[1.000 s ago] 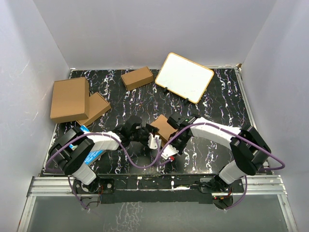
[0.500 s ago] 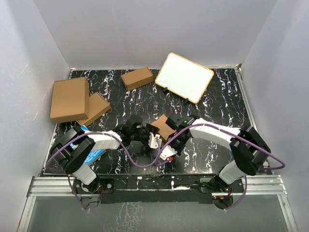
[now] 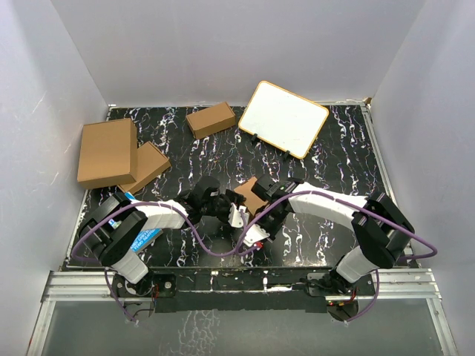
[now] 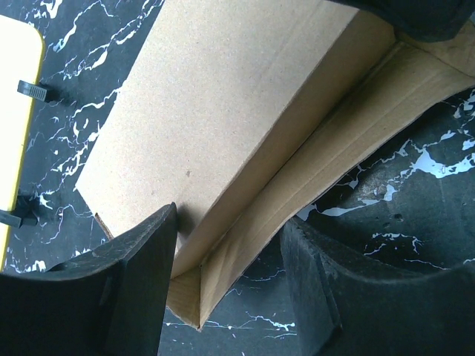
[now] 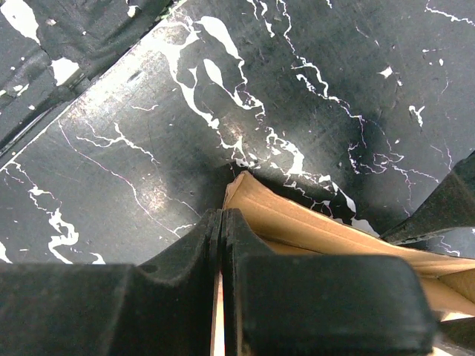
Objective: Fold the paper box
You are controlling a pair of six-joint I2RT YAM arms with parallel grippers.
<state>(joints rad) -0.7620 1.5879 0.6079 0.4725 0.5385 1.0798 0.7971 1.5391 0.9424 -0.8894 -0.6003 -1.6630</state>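
Pale lilac walls close in a black, white-veined marble-patterned tabletop (image 3: pixel 334 159), and both arms extend toward its near middle. Between them lies the paper box (image 3: pixel 250 194), a small plain brown corrugated cardboard mailer, partly hidden in the overhead view by the two wrists. The left arm (image 3: pixel 159 215) extends in from the left, and the left jaws stand about half open, straddling a near corner of the box. In the left wrist view one black finger (image 4: pixel 133 289) lies against a broad cardboard panel. The other finger (image 4: pixel 326 289) meets the edge of a narrow side flap, so the box corner is gripped between them. The right arm (image 3: pixel 326 202) bends in from the right, and the right jaws are closed tight, their fingers (image 5: pixel 185 252) pressed together with the tips at the curved edge of a cardboard flap. Whether any cardboard is pinched between them cannot be told. Well apart at the back left, a bigger flat brown carton (image 3: pixel 107 152) overlaps a smaller flat brown box (image 3: pixel 152 165). Another small closed brown box (image 3: pixel 211 119) lies at the back centre, just beside a white board with a yellow frame (image 3: pixel 284 119) set askew.
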